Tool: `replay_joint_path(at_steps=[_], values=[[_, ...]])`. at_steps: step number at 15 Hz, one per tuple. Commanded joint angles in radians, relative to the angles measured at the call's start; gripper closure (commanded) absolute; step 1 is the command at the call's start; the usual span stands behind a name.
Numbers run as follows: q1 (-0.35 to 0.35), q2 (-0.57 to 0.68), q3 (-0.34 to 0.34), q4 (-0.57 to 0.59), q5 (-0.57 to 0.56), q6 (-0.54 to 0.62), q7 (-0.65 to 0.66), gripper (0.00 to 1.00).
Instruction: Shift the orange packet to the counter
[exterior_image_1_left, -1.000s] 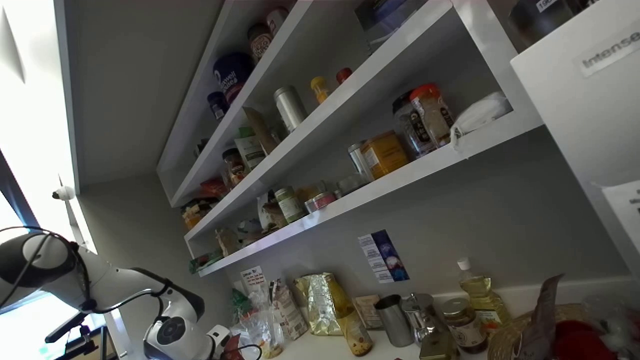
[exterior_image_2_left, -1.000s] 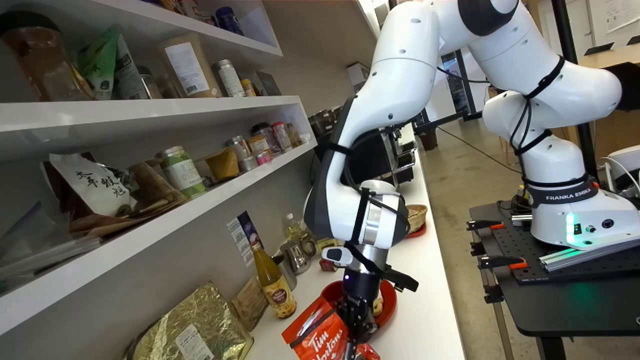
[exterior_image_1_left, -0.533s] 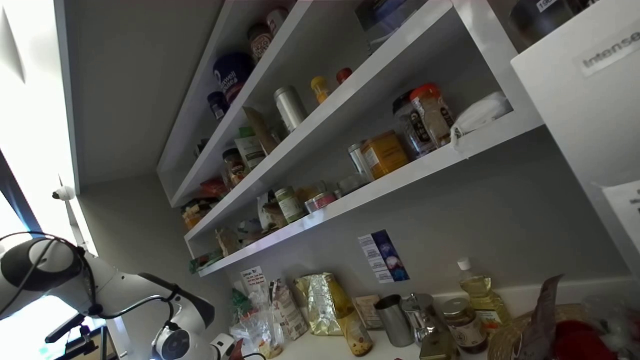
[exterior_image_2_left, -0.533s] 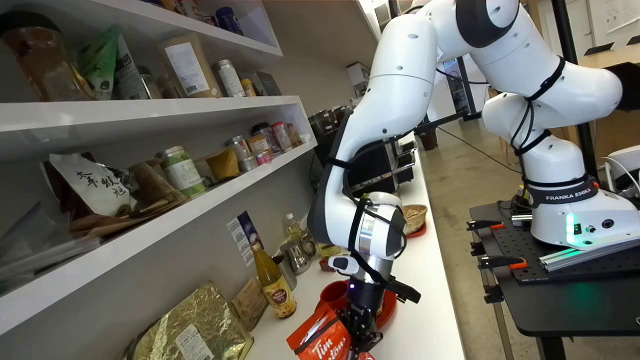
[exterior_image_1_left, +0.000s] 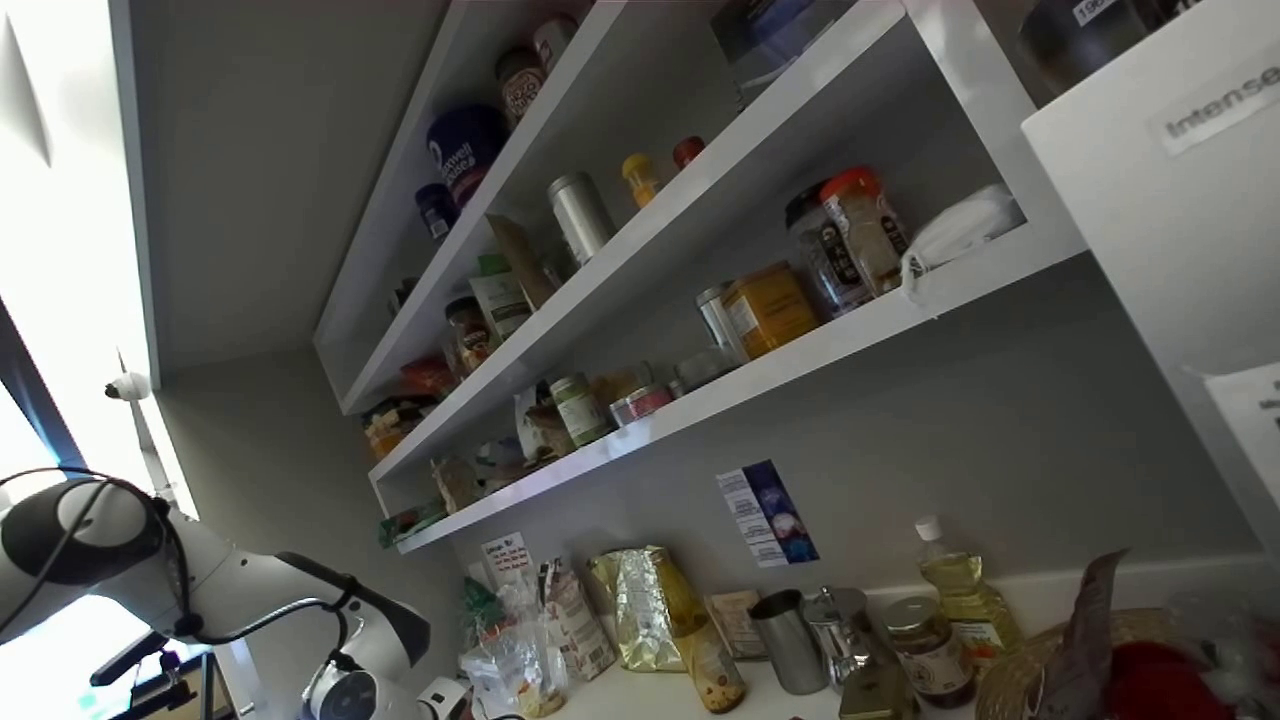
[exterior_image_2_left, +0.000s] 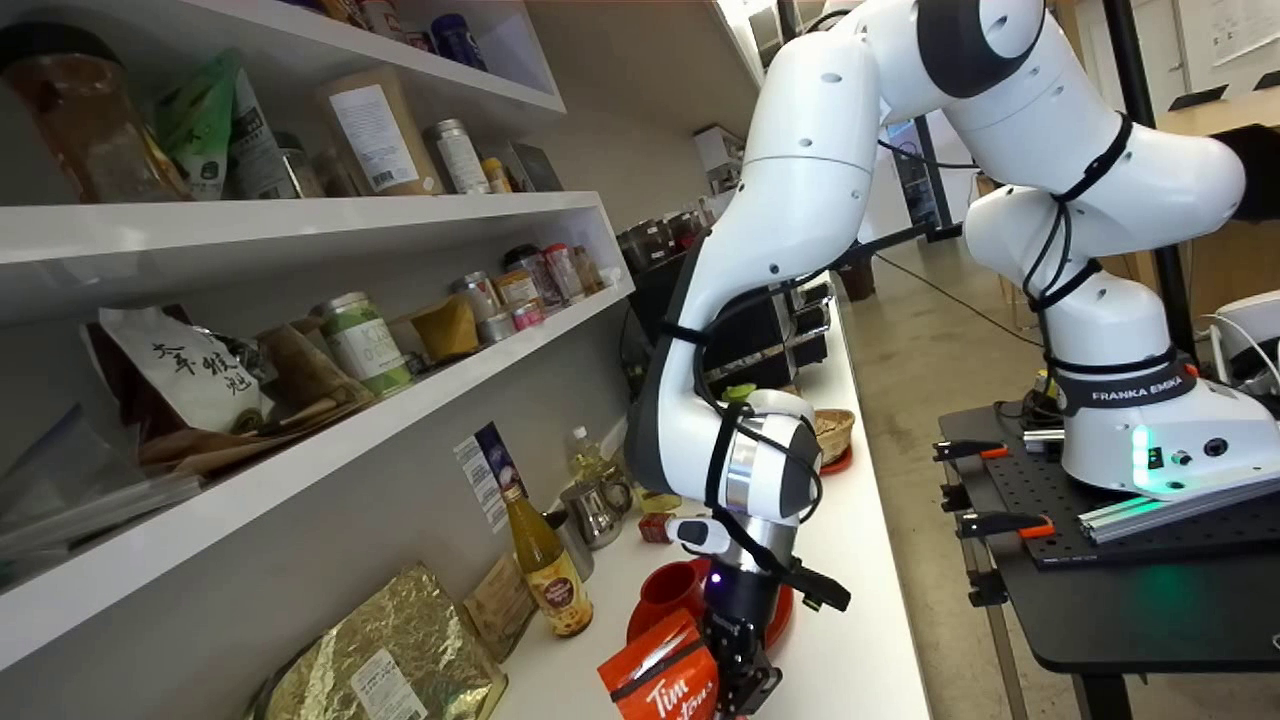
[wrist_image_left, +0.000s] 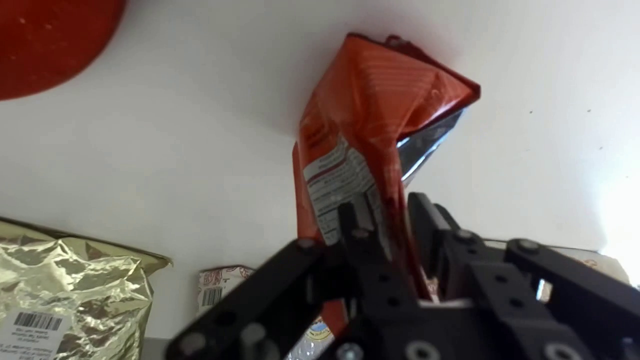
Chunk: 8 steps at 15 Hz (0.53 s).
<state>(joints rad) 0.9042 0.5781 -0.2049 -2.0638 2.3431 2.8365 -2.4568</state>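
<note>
The orange packet (exterior_image_2_left: 660, 682), red-orange with white lettering, stands upright but tilted over the counter (exterior_image_2_left: 845, 610) in an exterior view, its lower part cut off by the frame. In the wrist view the packet (wrist_image_left: 345, 120) reaches down toward the pale counter (wrist_image_left: 175, 170), with a reddish tint on the surface by its base; I cannot tell whether it touches. My gripper (wrist_image_left: 387, 205) has the packet between its two fingers, which lie close against its sides. The gripper also shows low in an exterior view (exterior_image_2_left: 738, 680). In an exterior view (exterior_image_1_left: 440, 695) it is at the bottom edge, mostly hidden.
A red cup (exterior_image_2_left: 668, 592) and red plate (exterior_image_2_left: 783, 618) are just behind the gripper. A gold foil bag (exterior_image_2_left: 410, 640), also in the wrist view (wrist_image_left: 75, 295), and a yellow bottle (exterior_image_2_left: 552, 570) stand along the wall. White shelves (exterior_image_2_left: 470, 375) overhang the counter.
My gripper and the packet have moved together, lower and slightly right in an exterior view. More of the red cup shows. In the opposite-angle exterior view the packet has sunk almost out of frame.
</note>
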Motion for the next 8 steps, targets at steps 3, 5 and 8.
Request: replay_joint_path(at_steps=[3, 5, 8], values=[[-0.018, -0.048, 0.034, -0.069, -0.040, 0.016, -0.038, 0.27], [-0.023, -0.078, 0.045, -0.110, -0.084, 0.036, -0.032, 0.14], [-0.023, -0.161, 0.050, -0.200, -0.188, 0.081, 0.016, 0.00]])
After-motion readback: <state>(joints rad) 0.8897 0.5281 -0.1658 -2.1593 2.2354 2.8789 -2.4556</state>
